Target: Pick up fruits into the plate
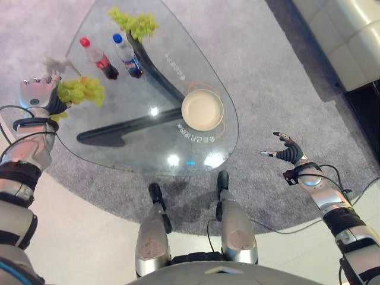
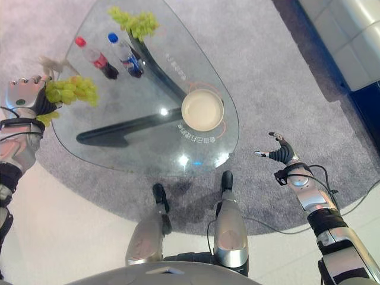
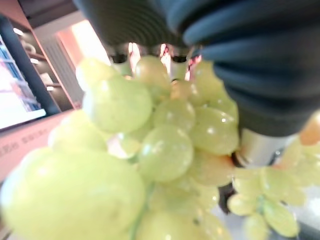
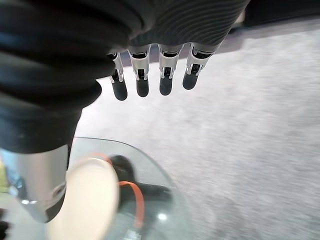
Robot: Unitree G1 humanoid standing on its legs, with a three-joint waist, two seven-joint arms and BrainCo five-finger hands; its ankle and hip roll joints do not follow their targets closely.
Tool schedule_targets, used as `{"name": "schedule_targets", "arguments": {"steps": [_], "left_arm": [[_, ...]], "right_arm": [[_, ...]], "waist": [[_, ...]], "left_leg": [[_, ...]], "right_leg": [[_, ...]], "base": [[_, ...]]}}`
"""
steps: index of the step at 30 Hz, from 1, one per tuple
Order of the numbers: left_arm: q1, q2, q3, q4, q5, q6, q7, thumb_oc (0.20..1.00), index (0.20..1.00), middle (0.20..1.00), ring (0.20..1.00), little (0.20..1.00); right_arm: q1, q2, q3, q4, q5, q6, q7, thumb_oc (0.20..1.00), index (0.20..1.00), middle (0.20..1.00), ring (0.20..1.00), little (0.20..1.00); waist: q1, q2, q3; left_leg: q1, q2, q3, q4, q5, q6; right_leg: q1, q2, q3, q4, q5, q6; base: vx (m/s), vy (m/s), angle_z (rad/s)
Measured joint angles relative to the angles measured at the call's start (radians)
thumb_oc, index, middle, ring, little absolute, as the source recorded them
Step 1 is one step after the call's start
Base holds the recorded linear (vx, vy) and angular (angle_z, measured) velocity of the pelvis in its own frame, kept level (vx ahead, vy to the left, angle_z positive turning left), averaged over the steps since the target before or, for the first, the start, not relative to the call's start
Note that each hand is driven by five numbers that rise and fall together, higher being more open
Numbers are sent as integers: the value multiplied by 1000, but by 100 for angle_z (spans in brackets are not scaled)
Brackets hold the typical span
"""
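Note:
My left hand (image 1: 37,95) is at the left edge of the glass table (image 1: 119,59), shut on a bunch of green grapes (image 1: 81,90) lifted above the glass. The left wrist view has the same grapes (image 3: 150,150) pressed close against the hand. A second bunch of green grapes (image 1: 135,22) lies at the table's far end. The cream plate (image 1: 202,109) sits near the table's right front edge. My right hand (image 1: 286,152) hovers open over the carpet, right of the table, holding nothing.
Two bottles stand on the glass between the grape bunches: one with a red cap (image 1: 98,58) and one with a blue cap (image 1: 127,55). A dark table base (image 1: 148,65) runs under the glass. A white sofa (image 1: 344,35) stands at the far right on grey carpet.

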Motion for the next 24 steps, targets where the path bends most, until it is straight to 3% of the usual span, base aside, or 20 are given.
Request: {"name": "schedule_targets", "arguments": {"steps": [4, 10, 13, 16, 21, 24], "left_arm": [[93, 9, 23, -114, 59, -45, -16, 200, 200, 200, 200, 200], [92, 87, -1, -242, 121, -121, -79, 200, 200, 200, 200, 200], [48, 160, -86, -315, 152, -150, -130, 200, 200, 200, 200, 200], [-10, 168, -149, -368, 163, -174, -156, 200, 200, 200, 200, 200], [-67, 148, -210, -449, 163, -231, -185, 200, 200, 200, 200, 200], [-94, 127, -258, -455, 164, -233, -223, 200, 200, 200, 200, 200]], "right_arm": [[54, -15, -36, -70, -4, 0, 99, 1000, 1000, 1000, 1000, 1000], [30, -54, -36, -153, 36, 27, 300, 1000, 1000, 1000, 1000, 1000], [-89, -124, 68, -217, 39, 77, 407, 1000, 1000, 1000, 1000, 1000], [-229, -133, 147, -270, 87, 129, 480, 1000, 1000, 1000, 1000, 1000], [-378, -74, 237, -319, 258, 269, 564, 1000, 1000, 1000, 1000, 1000], [-389, -31, 281, -350, 310, 341, 581, 1000, 1000, 1000, 1000, 1000]], "waist": [[7, 18, -83], [15, 18, -135], [15, 18, -163], [20, 17, -189], [44, 16, -248], [55, 14, -273]], "left_leg": [[59, 2, 0, -37, 0, -1], [92, 3, -1, -44, -1, -3], [95, 4, -1, -44, -1, -4], [106, 5, 0, -44, -1, -4], [128, 8, 0, -44, -9, -12], [130, 10, -1, -44, -9, -12]], "right_leg": [[70, 9, -12, -51, 1, 1], [125, 11, -27, -90, 5, 6], [130, 12, -27, -97, 9, 7], [142, 13, -27, -97, 9, 7], [165, 16, -30, -98, 8, 7], [167, 18, -30, -98, 8, 7]], "base": [[13, -8, 3], [-1, -18, 4], [7, -36, -1], [51, -30, 1], [61, -18, 1], [0, 0, 0]]}}
